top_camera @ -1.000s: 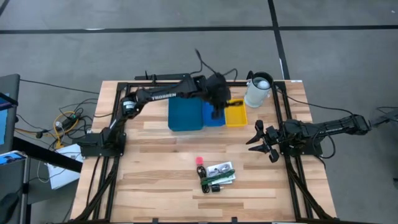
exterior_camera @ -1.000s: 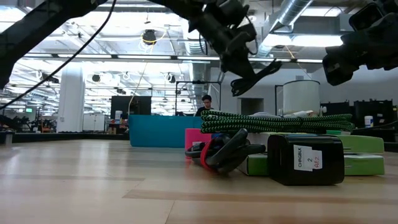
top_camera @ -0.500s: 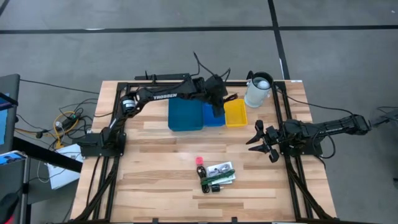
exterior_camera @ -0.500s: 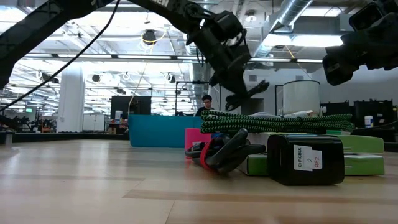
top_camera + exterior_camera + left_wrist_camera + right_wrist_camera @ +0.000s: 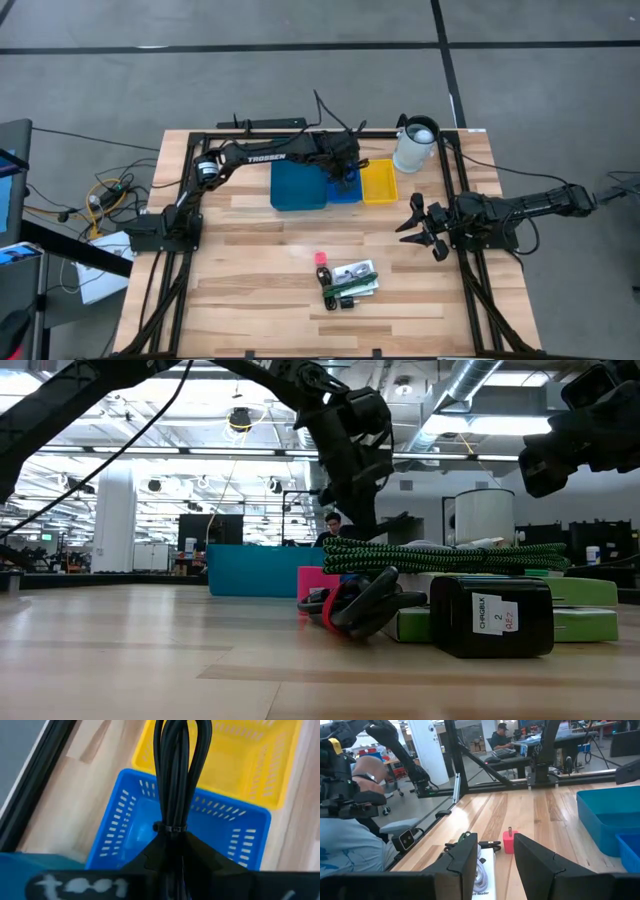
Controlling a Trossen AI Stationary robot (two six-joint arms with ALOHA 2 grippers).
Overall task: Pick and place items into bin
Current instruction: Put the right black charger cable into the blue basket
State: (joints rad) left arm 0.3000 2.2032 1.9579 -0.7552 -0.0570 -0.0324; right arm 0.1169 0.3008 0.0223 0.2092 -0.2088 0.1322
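- My left gripper [image 5: 345, 180] hangs over the small blue perforated plastic basket [image 5: 150, 820], fingers clamped on a looped bundle of black cable [image 5: 177, 765] bound with a thin tie; the loop dangles straight ahead of me over that basket's floor.
- Just beyond the loop sits the yellow perforated plastic basket [image 5: 250, 765], touching the blue one; to my other side lies the larger teal rectangular bin [image 5: 298, 186].
- White lettering reading "TROSSEN" runs along my left arm's forearm [image 5: 265, 157].
- My right gripper [image 5: 418, 226] waits near the table's right edge, its two dark fingers [image 5: 540, 860] parted with nothing between them.
- Ahead of my right gripper lie the remaining items: a small pink-red block [image 5: 508, 841] with a prong on top, and, nearer to me, a white printed card [image 5: 485, 880] whose edge shows the word "Reader".
- In the low view, a green-and-black braided cable [image 5: 440, 556] lies across that pile, with a black charger block [image 5: 490, 616] in front of it bearing a white label; I can read "2", the rest is too small.
- The white cylindrical jug [image 5: 414, 145] stands at the far right corner, beyond my right gripper.
- A person sits at a desk in the room beyond the table [image 5: 502, 737].
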